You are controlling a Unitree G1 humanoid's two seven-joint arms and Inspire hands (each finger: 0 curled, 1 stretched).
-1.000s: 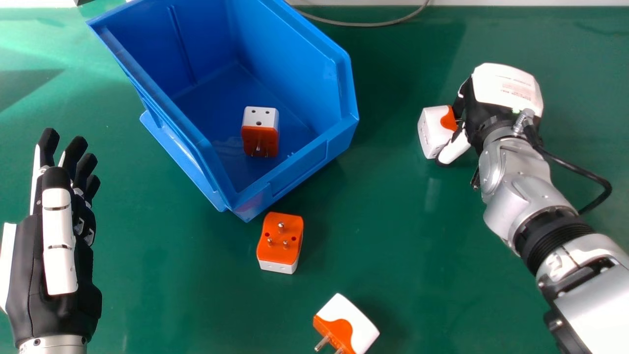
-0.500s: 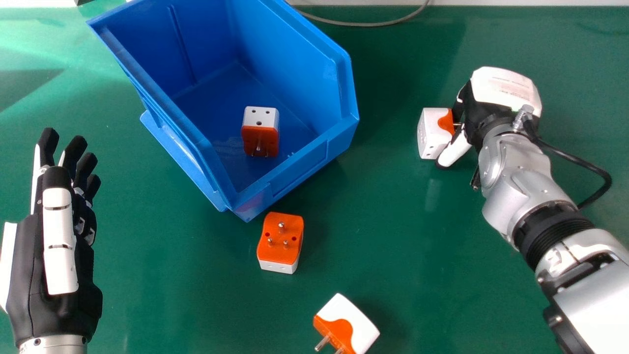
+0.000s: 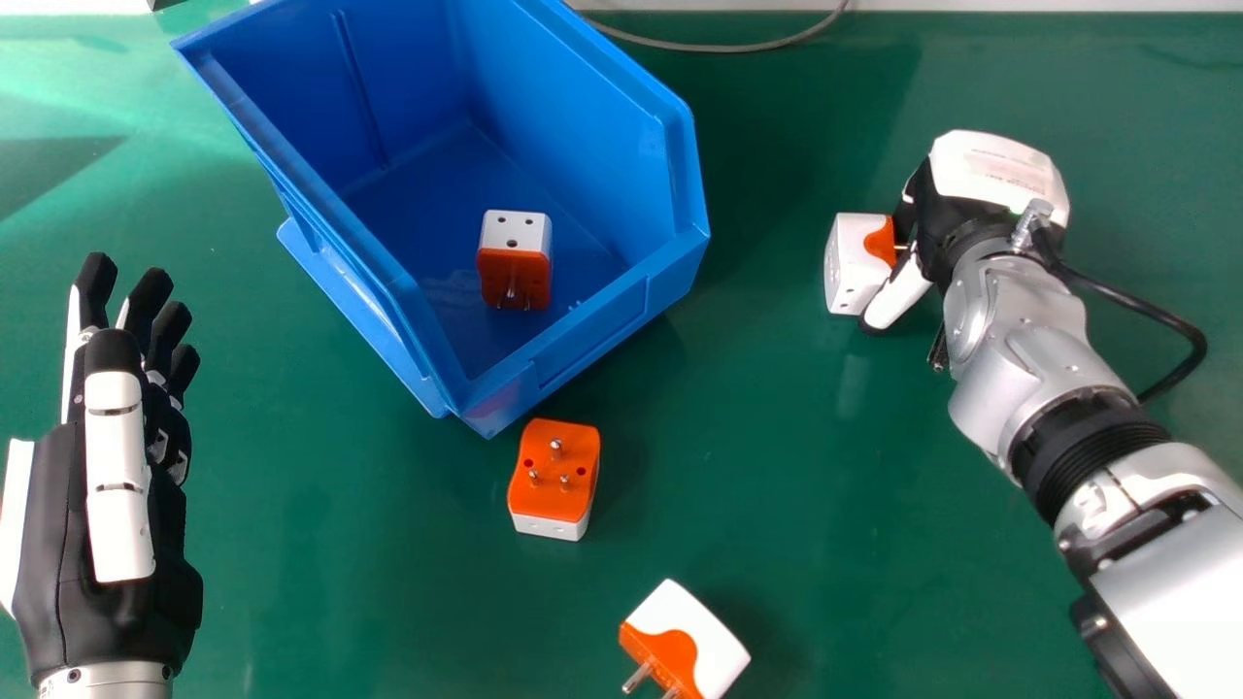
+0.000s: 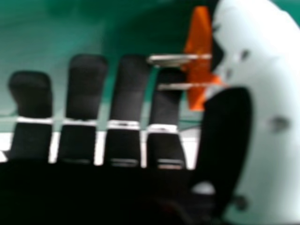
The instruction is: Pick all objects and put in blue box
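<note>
In the head view, my right hand (image 3: 995, 175) is at the right with nearly closed fingers, beside a white and orange adapter (image 3: 855, 277). Its thumb lies against the adapter's near side, and the pins point towards the hand. The right hand view has the thumb (image 4: 227, 131) partly covering the adapter's orange face (image 4: 199, 51), with two pins across the nearest fingertip. My open left hand (image 3: 117, 466) is at the left. One adapter (image 3: 515, 257) sits inside the blue box (image 3: 583, 342). Another adapter (image 3: 554, 471) stands pins up before the box, and one (image 3: 688, 636) lies nearer the front edge.
A grey cable (image 3: 719, 47) curves along the back of the green table (image 3: 777, 485). The box stands between the two hands, its low front rim facing the pins-up adapter. A black cable (image 3: 1146, 311) loops beside the right wrist.
The adapter by my right hand has turned slightly and now looks squarer. That hand has shifted a little towards the near side. The left hand and other adapters look unchanged.
</note>
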